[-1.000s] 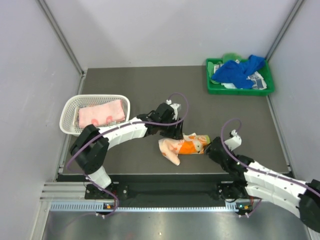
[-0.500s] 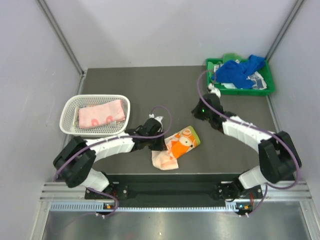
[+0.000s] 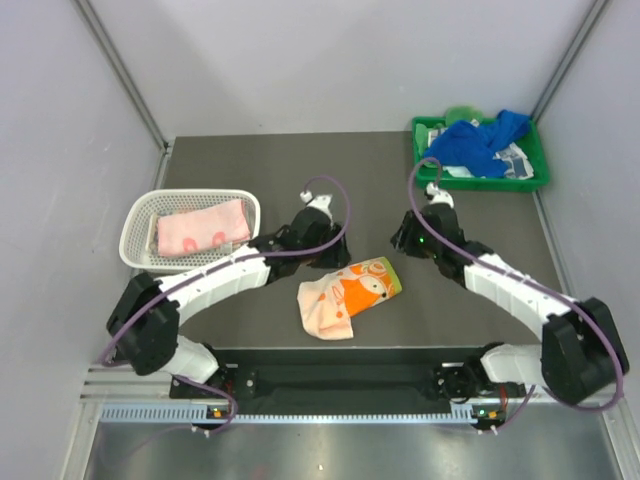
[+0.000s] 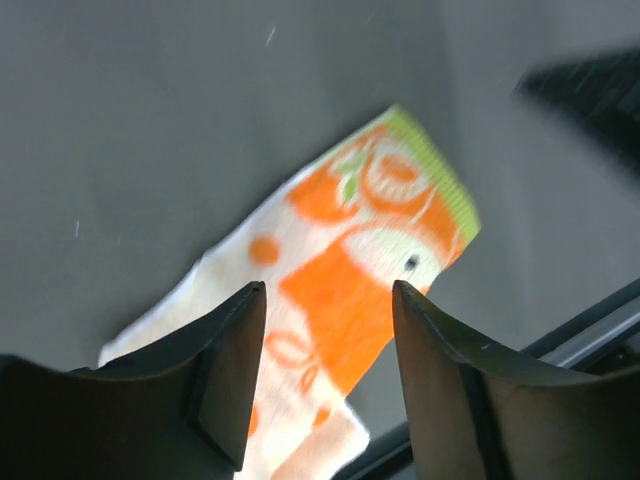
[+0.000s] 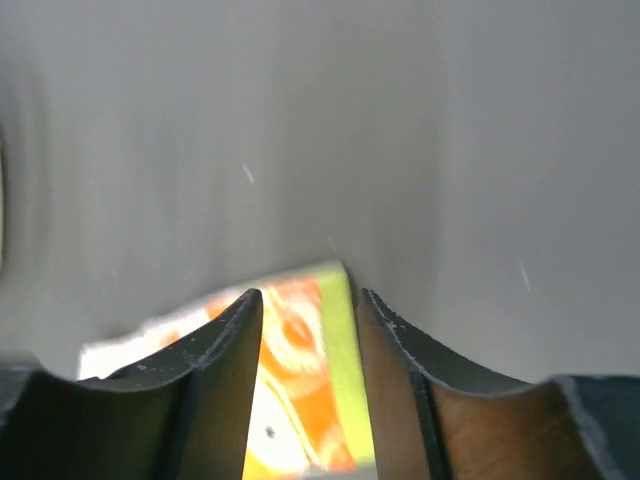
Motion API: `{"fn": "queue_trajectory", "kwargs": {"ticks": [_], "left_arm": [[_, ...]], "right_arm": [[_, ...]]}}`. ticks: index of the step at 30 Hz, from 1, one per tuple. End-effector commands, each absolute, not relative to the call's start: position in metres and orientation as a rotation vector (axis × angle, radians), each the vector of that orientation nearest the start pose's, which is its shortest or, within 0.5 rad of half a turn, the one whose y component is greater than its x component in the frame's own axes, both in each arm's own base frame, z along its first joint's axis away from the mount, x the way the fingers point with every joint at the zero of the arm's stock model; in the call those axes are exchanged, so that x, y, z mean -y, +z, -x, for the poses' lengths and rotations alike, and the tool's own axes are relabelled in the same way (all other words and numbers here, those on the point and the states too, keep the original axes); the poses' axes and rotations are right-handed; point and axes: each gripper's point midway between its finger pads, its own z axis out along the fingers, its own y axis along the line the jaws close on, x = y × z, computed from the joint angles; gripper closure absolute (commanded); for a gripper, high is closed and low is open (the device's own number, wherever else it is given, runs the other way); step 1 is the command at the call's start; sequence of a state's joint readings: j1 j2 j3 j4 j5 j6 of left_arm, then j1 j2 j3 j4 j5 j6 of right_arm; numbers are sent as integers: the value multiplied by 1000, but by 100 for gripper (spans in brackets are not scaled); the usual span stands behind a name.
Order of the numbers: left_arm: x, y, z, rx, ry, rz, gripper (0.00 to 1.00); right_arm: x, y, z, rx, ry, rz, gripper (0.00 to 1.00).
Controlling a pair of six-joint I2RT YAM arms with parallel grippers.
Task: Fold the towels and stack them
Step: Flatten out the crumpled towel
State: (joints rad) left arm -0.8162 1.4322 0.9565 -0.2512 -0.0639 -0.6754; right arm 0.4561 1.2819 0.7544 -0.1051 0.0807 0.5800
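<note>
The orange towel (image 3: 349, 295) lies slantwise on the dark counter (image 3: 300, 170), near its front edge and between the two arms. It is loosely doubled, and its pale end is rumpled rather than square. The left hand (image 4: 327, 295) is released, its fingers apart above the towel with nothing between them. The right hand (image 5: 307, 300) is likewise released and empty, looking down past the towel's green-edged end. A pink towel (image 3: 203, 228) sits folded in the white basket (image 3: 135, 245). A blue towel (image 3: 475, 143) is heaped with others in the green tray (image 3: 480, 180) at the far right corner.

The main risk, as I judge it, is a bad fold. A hand that pinches only the top layer of the rumpled end will peel the fold open instead of tightening it. A pinch set off the corner would drag the whole towel across the smooth counter, perhaps over the front edge. Both hands converging on so small a cloth could also knock into each other. Fingers coming down too steeply may scrape the counter and miss the fabric.
</note>
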Motion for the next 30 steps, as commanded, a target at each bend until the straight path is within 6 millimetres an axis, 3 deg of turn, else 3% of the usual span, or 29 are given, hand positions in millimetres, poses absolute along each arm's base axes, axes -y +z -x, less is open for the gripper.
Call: {"fn": "queue_trajectory", "kwargs": {"ticks": [1,2,3,4,5,7,8,10,11,17,19,23,30], "left_arm": [[320,156,-286,-2314,-666,-306,38],[328,146,-291,-2324,-665,-359,37],[340,154,-296,-2308,-706,-391,36],[346,151,-300,-2319,-721,-420,36],[353,127,-297,-2388,-737,-495,36],[367,124,-304,-2385,-789,-563,36],[373,103,-300,-2430,-813,-633,36],[383,94,-303,-2440,-852,-694,36],[387,77,-301,-2471,-862,-740,36],[405,58,-310,-2459,-976,-790,35],[408,60,-310,-2442,-1046,-792,35],[414,55,-305,-2456,-1136,-802,36],[409,41,-307,-2495,-1122,-787,40]], "right_arm": [[-156,108,-298,-2237,528,-264,55],[-154,103,-291,-2242,538,-276,55],[-154,106,-285,-2222,571,-298,54],[-151,91,-272,-2256,573,-306,53],[-152,88,-266,-2260,588,-311,52],[-152,78,-252,-2271,612,-323,50],[-154,77,-250,-2262,630,-323,49],[-158,66,-241,-2278,655,-328,48],[-161,66,-242,-2266,676,-324,48],[-180,52,-241,-2263,737,-297,51],[-182,48,-244,-2265,722,-294,56],[-183,46,-246,-2268,712,-301,79],[-180,49,-252,-2282,650,-281,94]]}}
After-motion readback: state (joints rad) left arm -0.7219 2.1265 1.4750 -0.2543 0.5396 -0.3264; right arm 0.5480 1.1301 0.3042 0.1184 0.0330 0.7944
